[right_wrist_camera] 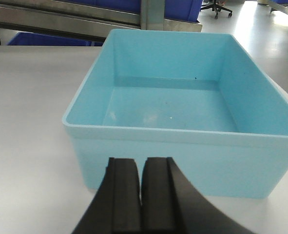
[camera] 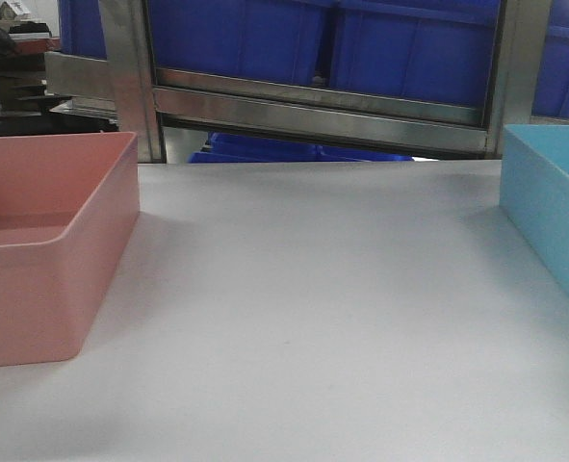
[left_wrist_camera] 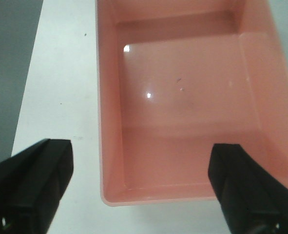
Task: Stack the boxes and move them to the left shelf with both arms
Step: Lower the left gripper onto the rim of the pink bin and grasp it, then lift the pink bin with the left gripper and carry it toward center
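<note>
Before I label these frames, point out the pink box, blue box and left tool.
pink box (left_wrist_camera: 182, 87): left wrist view, inner floor.
blue box (right_wrist_camera: 173, 105): right wrist view, inner floor.
left tool (left_wrist_camera: 143, 158): left wrist view, midway between fingertips.

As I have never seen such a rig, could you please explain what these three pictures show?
This is a two-armed robot with three cameras. The front view looks across a white table: a pink tub stands left, a light-blue tub right, apart, with a steel rack holding dark-blue crates behind. Each wrist camera looks past its own black gripper: the left gripper is open above the pink tub's near wall, the right gripper shut before the light-blue tub. Both tubs are empty. Nothing is held.
</note>
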Controlling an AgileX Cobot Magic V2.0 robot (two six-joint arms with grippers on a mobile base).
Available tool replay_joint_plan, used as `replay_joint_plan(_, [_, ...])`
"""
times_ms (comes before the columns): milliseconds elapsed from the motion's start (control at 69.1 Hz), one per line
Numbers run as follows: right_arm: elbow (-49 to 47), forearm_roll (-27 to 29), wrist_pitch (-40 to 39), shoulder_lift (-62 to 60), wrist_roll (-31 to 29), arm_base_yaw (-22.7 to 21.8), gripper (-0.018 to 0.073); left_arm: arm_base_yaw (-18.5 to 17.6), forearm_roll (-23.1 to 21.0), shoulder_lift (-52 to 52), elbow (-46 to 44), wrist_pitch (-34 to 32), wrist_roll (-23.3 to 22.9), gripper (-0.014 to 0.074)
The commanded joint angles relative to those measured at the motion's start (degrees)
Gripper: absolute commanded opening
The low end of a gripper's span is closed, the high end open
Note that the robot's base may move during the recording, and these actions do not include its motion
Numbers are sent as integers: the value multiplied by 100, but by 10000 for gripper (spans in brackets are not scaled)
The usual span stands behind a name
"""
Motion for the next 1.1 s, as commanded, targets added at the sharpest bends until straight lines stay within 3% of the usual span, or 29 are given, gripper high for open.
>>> replay_joint_plan(0, [-104, -53, -509, 84, -21, -38, 46, 152, 152, 486, -491, -22, 24, 486])
replay_joint_plan(145, [-104, -53, -509, 84, -21, -38, 46, 717, -169, 1421, -679, -57, 88, 486])
replay_joint_plan(217, [-104, -53, -509, 84, -21, -38, 46, 940, -439, 1782, -679, -206, 342, 482])
replay_joint_plan(318, [-104, -53, -509, 84, -21, -38, 46, 1103, -586, 2192, -679, -430, 484, 482])
replay_joint_plan(550, [-104, -53, -509, 84, -21, -38, 46, 1107, -624, 2862, -679, -1069, 504, 482])
replay_joint_plan(781, [-104, -53, -509, 84, -21, -38, 46, 1107, -624, 3393, -679, -1095, 504, 471])
replay_joint_plan(911, [-104, -53, -509, 84, -21, -38, 46, 1107, -659, 3502, -679, -1069, 504, 365])
replay_joint_plan(1085, [-104, -53, -509, 84, -21, -38, 46, 1107, -662, 3502, -679, -1057, 504, 129])
